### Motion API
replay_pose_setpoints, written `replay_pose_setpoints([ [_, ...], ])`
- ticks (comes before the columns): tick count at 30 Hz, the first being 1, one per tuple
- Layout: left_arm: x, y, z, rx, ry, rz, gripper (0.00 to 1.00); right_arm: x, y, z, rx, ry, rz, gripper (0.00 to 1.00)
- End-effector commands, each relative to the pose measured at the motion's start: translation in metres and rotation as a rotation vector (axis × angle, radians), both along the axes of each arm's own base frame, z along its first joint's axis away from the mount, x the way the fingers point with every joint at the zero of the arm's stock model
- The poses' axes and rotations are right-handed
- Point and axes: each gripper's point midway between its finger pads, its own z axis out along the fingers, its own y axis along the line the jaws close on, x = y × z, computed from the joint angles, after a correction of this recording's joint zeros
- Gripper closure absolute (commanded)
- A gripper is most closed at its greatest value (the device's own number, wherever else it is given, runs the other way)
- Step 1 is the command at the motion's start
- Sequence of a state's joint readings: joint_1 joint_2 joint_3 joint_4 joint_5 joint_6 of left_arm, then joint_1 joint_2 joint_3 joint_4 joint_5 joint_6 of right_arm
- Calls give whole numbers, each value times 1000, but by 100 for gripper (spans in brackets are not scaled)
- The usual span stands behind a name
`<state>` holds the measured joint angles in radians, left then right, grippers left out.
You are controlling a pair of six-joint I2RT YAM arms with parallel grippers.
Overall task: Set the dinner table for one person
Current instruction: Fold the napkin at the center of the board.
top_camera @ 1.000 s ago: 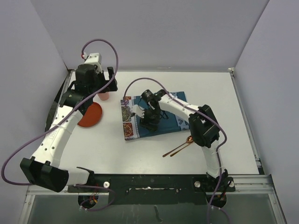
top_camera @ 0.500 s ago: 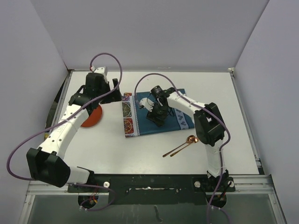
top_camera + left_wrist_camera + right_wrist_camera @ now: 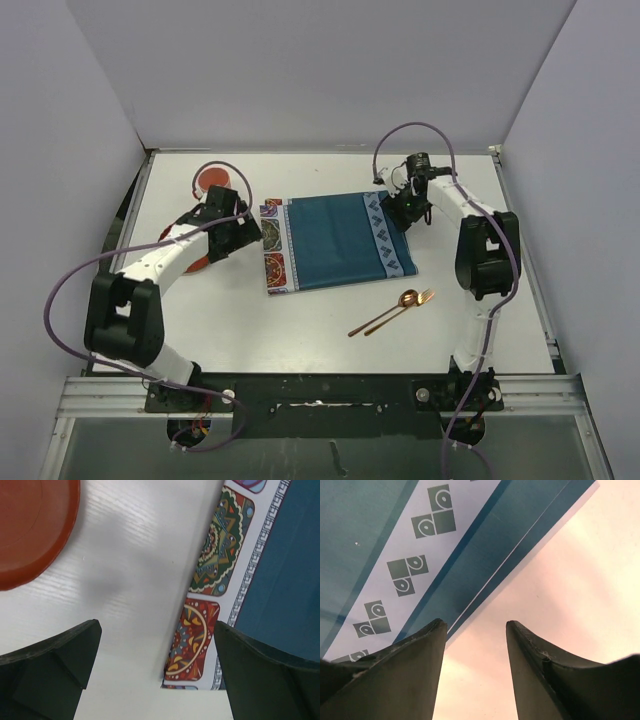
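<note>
Spanning the scene, white dinner table [image 3: 300, 330]; at left, beside red plate [image 3: 30, 525], left gripper [image 3: 157, 650] spread wide, empty, over placemat [image 3: 335, 240] edge; near front, spoon [image 3: 407, 298] and fork [image 3: 426, 295]; at placemat's far right corner, right gripper [image 3: 476, 630] partly apart, empty.

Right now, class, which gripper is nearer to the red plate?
Left. The left gripper hovers beside the red plate, over the gap between it and the placemat. The right gripper is across the placemat, at its far right corner.

Bright even light, soft shadows, mild glare
</note>
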<state>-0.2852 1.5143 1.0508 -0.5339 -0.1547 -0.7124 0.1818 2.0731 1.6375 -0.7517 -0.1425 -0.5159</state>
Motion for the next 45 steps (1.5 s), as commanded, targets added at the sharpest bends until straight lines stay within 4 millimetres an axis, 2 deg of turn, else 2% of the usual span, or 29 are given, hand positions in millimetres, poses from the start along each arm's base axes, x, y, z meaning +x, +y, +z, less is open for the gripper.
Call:
replay_pose_setpoints([
  [1,58,-4,10,-58,-111,57,2,1,11,23,9,-69,41,49],
  [4,76,-6,-1,-84,-113,56,2,-5,9,13,-2,-46,36,49],
  [9,102,-12,-25,-132,-74,42,2,-7,3,7,-3,-45,18,49],
  [13,126,-18,-36,-162,-75,20,2,2,-9,8,-17,-78,-21,49],
  [14,133,-23,-36,-176,-82,4,2,8,-13,10,-18,-99,-39,55],
  [15,139,-27,-37,-193,-84,-8,2,15,-17,12,-18,-120,-59,65],
  [18,153,-34,-38,-235,-90,-20,5,40,-19,22,-4,-166,-93,99],
  [20,160,-34,-31,-244,-108,-16,6,57,-13,32,10,-188,-89,100],
  [24,161,-35,-21,-257,-121,-27,5,96,1,60,63,-238,-85,100],
  [29,155,-29,-10,-230,-131,-49,4,116,17,52,116,-206,-72,100],
  [34,151,-25,-3,-215,-140,-62,4,118,24,31,149,-154,-84,100],
  [40,148,-23,4,-213,-156,-75,3,112,23,25,153,-148,-92,100],
  [45,148,-26,1,-225,-153,-85,3,109,20,21,135,-144,-89,100],
])
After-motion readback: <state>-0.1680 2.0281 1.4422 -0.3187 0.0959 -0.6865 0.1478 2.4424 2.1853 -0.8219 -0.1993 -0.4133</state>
